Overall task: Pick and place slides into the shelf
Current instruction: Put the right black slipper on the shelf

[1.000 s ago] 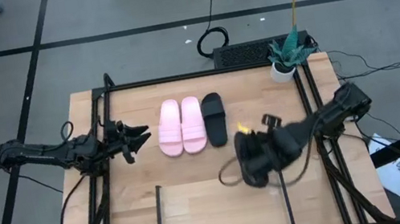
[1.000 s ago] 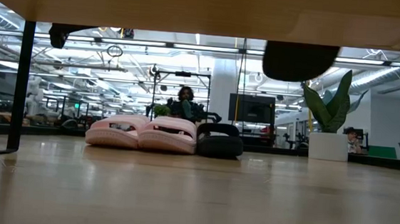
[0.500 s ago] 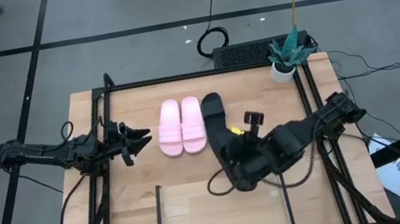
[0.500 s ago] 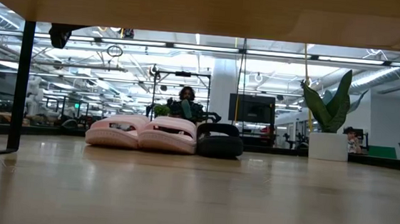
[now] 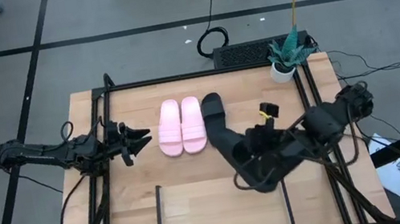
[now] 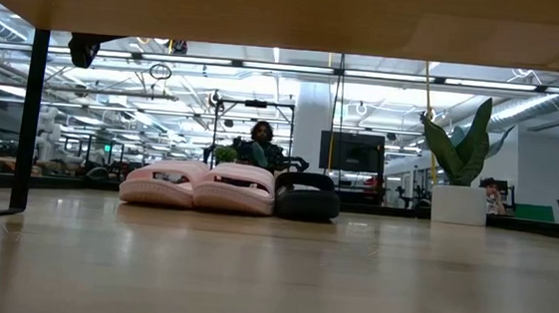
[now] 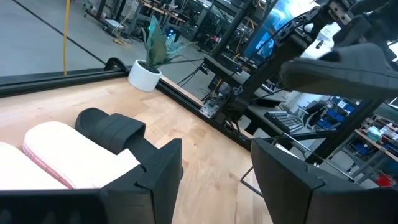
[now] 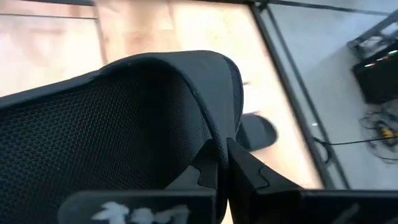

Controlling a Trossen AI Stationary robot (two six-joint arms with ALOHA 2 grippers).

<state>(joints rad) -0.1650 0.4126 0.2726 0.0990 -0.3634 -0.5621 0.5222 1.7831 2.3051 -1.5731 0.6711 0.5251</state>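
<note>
Above the table's right half, right gripper [image 5: 252,170] clenched on black slide [image 5: 239,152], now raised higher; left gripper [image 5: 139,136] parted, waiting beside pink pair [image 5: 181,126]

A matte black slide [image 8: 124,112] with a mesh-textured inner face is clamped in the dark right claw [image 8: 221,168]. Near the dark left claw [image 5: 139,137], two pale pink slides [image 5: 180,126] and another black slide [image 5: 212,108] are seen on light wood.

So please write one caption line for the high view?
Right gripper carries a black slide above the table; pink pair waits.
</note>
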